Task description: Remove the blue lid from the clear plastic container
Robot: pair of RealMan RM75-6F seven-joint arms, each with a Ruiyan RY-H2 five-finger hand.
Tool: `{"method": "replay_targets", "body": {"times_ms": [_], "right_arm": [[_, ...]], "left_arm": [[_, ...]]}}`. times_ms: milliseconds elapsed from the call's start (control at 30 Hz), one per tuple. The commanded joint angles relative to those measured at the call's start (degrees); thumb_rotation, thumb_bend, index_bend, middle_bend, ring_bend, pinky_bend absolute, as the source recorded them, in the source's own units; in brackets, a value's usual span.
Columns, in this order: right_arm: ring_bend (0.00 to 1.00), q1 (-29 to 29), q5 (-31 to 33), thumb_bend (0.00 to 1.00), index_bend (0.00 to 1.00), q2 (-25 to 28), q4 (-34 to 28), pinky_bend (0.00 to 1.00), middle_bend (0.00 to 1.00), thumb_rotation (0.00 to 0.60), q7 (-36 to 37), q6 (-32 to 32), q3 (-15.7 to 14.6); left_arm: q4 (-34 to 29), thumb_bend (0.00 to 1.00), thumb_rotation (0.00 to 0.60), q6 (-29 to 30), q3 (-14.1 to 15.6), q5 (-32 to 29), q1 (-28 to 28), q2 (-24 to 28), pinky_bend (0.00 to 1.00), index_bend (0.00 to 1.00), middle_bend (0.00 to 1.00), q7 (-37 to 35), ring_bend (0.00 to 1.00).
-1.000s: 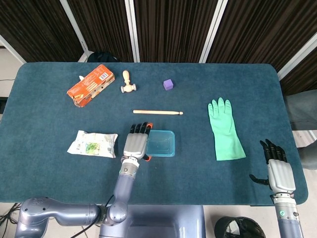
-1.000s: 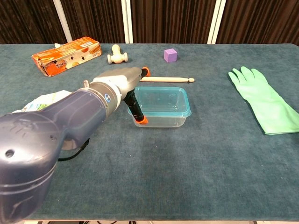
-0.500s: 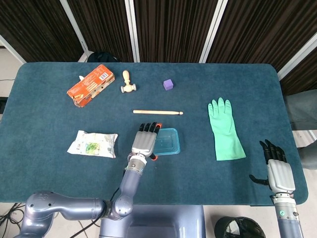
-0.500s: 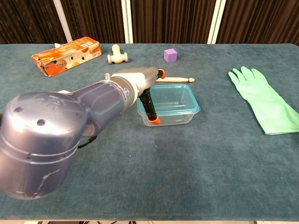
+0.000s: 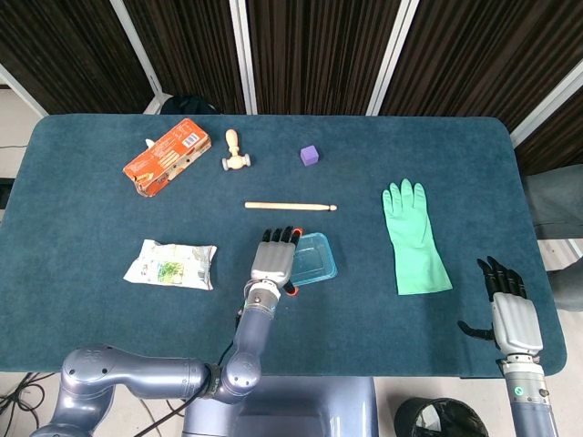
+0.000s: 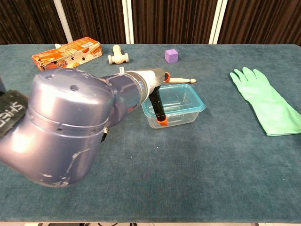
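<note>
Clear plastic container w/ blue lid: rect., rounded corners, see-through walls, lid translucent blue & on top. Sits centre of table, slightly skewed, just below wooden stick.

Left hand: grey metal back, black fingers w/ orange tips. Lies over container's left edge; fingers extended, close together, reaching across far-left corner of lid. Thumb runs down container's front-left wall, orange tip near its base. Whether hand actually grips the lid: cannot tell.

Right hand: near table's right front corner, well apart from container. Black fingers straight, slightly spread, holding nothing.

Other items:
- Green rubber glove: flat, smooth, fingers pointing away, right of container.
- Purple cube: small, matte, far side.
- Wooden pin-shaped piece: pale, turned, knobbed.
- Orange carton: printed card, lying flat, far left.
- Crinkled food packet: white/green foil-like, left of hand.
- Table cover: dark teal, felt-like nap.
</note>
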Motion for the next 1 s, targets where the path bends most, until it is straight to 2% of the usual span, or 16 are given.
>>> {"method": "replay_targets", "body": {"times_ms": [33, 300, 467, 600, 800, 1000], "right_arm": [[0.00, -0.01, 0.04, 0.11, 0.00, 0.05, -0.11, 0.00, 0.00, 0.600, 0.03, 0.00, 0.01], [0.00, 0.03, 0.12, 0.11, 0.00, 0.18, -0.39, 0.00, 0.00, 0.600, 0.23, -0.29, -0.13], [0.00, 0.02, 0.17, 0.11, 0.00, 0.26, -0.49, 0.00, 0.00, 0.600, 0.65, -0.34, -0.08], [0.00, 0.04, 0.13, 0.11, 0.00, 0.31, -0.55, 0.00, 0.00, 0.600, 0.74, -0.42, -0.13], [0.00, 0.06, 0.00, 0.11, 0.00, 0.44, -0.69, 0.00, 0.00, 0.600, 0.74, -0.39, -0.18], [0.00, 0.06, -0.09, 0.11, 0.00, 0.46, -0.71, 0.00, 0.00, 0.600, 0.68, -0.42, -0.30]], "left_arm": [[0.95, 0.08, 0.600, 0.57, 0.22, 0.19, -0.61, -0.54, 0.05, 0.00, 0.00, -0.53, 0.00], [4.25, 0.16, 0.600, 0.81, 0.62, 1.52, -1.21, -1.92, 0.11, 0.00, 0.06, -3.40, 0.02], [5.51, 0.29, 0.600, -0.04, 1.00, 2.48, -1.29, -2.44, 0.14, 0.01, 0.13, -5.30, 0.07], [5.58, 0.32, 0.600, -0.59, 1.89, 4.19, -1.21, -2.12, 0.17, 0.03, 0.17, -6.42, 0.10], [4.34, 0.32, 0.600, -2.35, 5.29, 7.83, -0.34, 0.32, 0.19, 0.06, 0.19, -6.83, 0.12], [1.97, 0.32, 0.600, -6.69, 9.58, 12.21, 1.42, 5.09, 0.24, 0.08, 0.19, -8.09, 0.14]]}}
